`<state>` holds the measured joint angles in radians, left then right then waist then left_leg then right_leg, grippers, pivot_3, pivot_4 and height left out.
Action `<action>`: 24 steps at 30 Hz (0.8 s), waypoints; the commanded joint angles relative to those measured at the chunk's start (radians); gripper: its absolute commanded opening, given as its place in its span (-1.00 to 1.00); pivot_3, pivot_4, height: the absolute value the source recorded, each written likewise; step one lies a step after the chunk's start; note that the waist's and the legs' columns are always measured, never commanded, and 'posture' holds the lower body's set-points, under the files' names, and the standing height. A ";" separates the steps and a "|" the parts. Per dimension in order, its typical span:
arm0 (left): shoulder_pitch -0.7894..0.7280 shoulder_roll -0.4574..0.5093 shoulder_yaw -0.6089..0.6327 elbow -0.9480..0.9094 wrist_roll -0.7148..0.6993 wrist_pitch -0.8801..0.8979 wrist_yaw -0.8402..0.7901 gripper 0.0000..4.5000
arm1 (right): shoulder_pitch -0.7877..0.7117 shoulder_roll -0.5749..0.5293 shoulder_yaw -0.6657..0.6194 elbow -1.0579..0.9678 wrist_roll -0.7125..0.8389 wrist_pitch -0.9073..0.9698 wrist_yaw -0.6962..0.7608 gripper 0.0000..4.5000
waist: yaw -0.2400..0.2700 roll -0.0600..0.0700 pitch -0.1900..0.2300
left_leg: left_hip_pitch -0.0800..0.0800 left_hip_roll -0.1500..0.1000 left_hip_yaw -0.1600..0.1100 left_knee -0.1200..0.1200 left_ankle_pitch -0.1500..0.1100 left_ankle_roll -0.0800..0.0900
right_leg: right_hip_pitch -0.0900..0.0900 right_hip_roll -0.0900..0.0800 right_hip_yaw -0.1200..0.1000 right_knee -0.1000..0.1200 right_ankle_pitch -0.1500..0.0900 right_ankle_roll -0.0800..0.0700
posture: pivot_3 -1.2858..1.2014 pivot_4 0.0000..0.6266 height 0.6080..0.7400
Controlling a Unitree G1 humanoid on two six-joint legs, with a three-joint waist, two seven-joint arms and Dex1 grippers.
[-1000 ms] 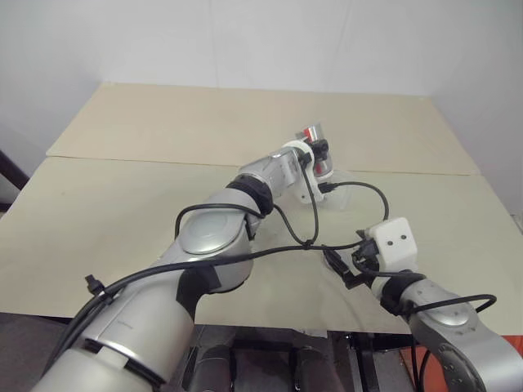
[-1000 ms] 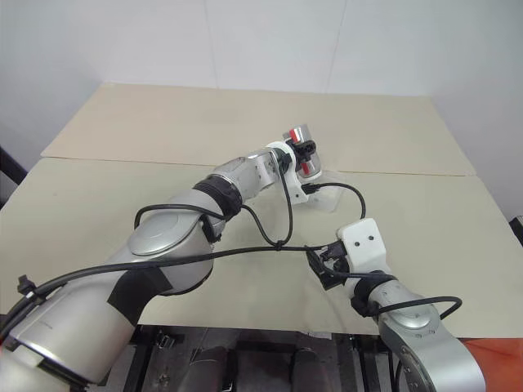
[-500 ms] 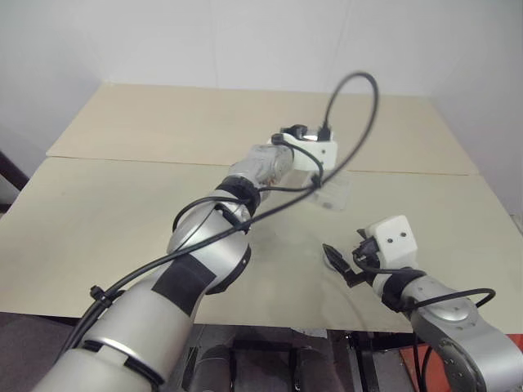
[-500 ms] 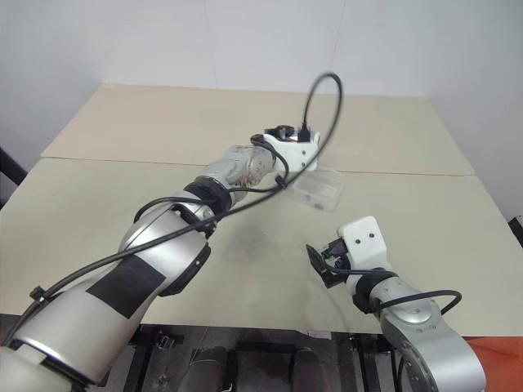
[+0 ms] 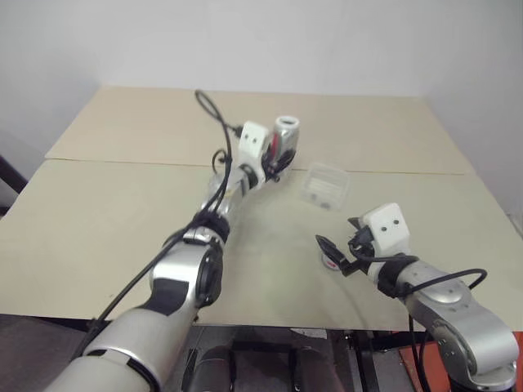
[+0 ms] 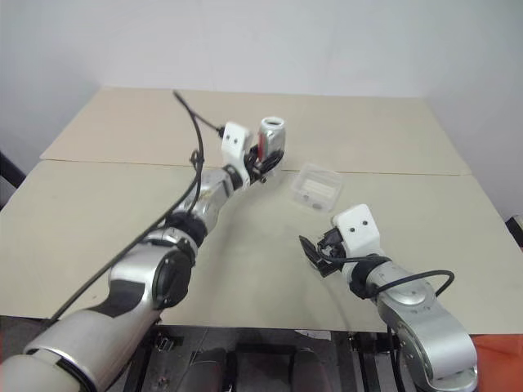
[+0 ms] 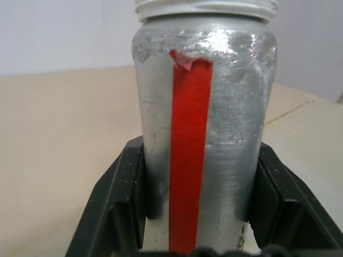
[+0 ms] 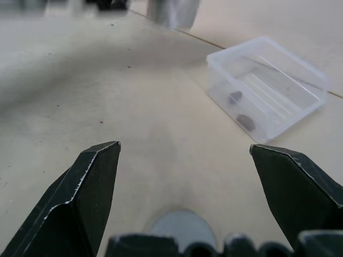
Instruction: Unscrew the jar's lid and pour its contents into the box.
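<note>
On the pale table [image 5: 122, 204] we see the jar [image 5: 285, 133], lidless and upright, pinched by our left pincer [image 5: 274, 159] just beside the clear box [image 5: 324, 184]. The lid [image 5: 332, 261] lies under our right pincer [image 5: 337, 255], whose fingers are spread wide.

Lab bench — bare table [image 5: 122, 212], white wall [image 5: 245, 41]

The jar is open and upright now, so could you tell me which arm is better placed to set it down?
The left. Its claw is shut on the jar, held above the table beside the box. The right claw is open and empty, over the lid.
</note>
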<state>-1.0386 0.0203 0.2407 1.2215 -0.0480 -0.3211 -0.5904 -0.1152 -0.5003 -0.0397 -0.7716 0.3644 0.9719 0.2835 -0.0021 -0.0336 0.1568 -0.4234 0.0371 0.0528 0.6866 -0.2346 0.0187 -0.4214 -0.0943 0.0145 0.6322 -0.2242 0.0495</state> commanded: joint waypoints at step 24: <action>0.193 0.027 -0.135 -0.092 0.041 -0.120 0.178 -0.07 | -0.030 -0.017 0.054 0.021 -0.024 -0.061 0.042 0.99 | 0.013 0.000 -0.002 | 0.002 0.000 0.000 0.001 0.000 0.000 | 0.003 0.000 -0.001 0.000 0.001 0.000 | 0.03 -0.52 1.00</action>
<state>-0.8463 0.0498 0.1125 1.1141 -0.0028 -0.4697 -0.4063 -0.1429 -0.5100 0.0275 -0.7168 0.3447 0.9254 0.3256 0.0105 -0.0333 0.1552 -0.4215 0.0370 0.0524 0.6881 -0.2346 0.0188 -0.4180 -0.0946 0.0139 0.6320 -0.2237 0.0499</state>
